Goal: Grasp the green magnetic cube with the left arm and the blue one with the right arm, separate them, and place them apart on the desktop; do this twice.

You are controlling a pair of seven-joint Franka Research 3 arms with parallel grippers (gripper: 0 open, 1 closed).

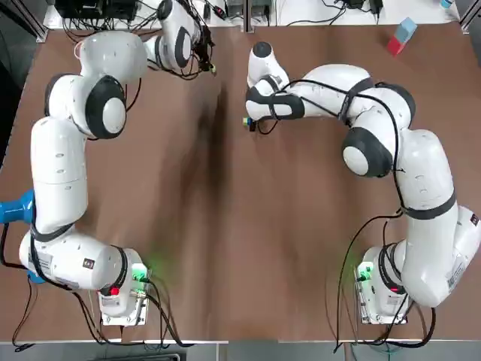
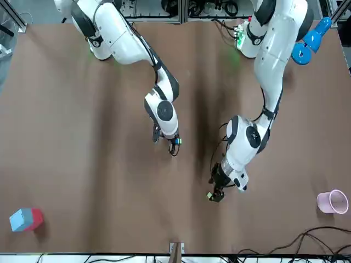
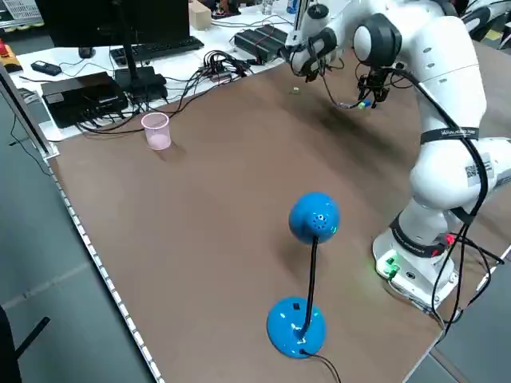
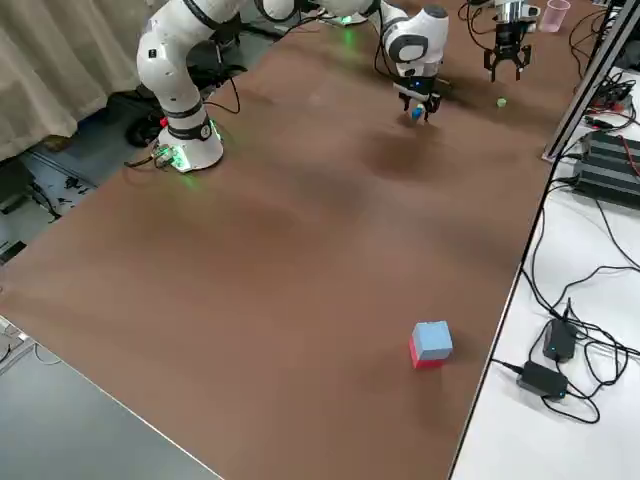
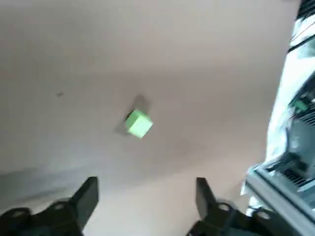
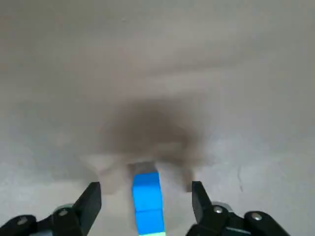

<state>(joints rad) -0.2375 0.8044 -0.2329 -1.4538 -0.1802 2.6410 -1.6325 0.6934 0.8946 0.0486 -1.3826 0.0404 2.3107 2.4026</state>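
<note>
The left gripper (image 5: 145,183) is hovering wide open over the green cube (image 5: 138,123), lying alone on the bench (image 5: 74,49), & the right gripper (image 6: 145,187) is gaping equally wide w/ the blue cube (image 6: 146,196) btwn its fingers (image 6: 88,201), untouched, so the left should prob. be going across to the other green cube, stuck to the blue one, while the right stays low to grasp the blue.
</note>
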